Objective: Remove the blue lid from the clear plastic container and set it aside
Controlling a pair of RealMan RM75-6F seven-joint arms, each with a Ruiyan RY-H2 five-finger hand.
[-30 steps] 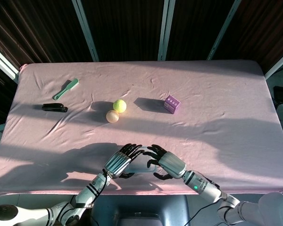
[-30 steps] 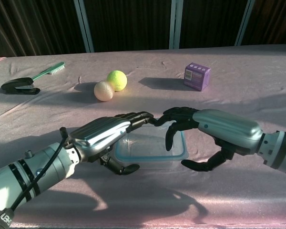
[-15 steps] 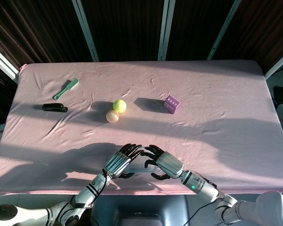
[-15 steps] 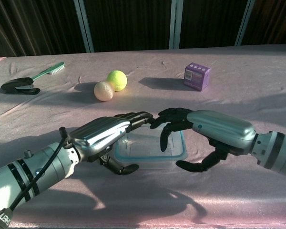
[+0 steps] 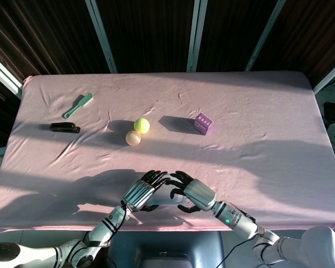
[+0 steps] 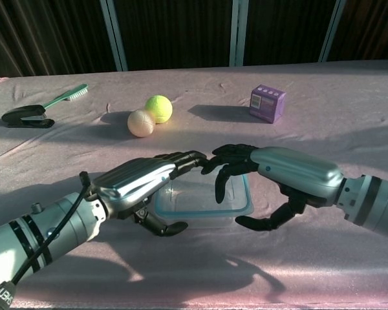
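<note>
Our right hand has slid further over the container, fingers spread, gripping nothing; left hand too. Blue lid still on.

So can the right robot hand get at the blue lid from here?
Probably yes: the right robot hand already hovers over the blue lid, fingers spread above it, and the left robot hand blocks only the opposite end.
</note>
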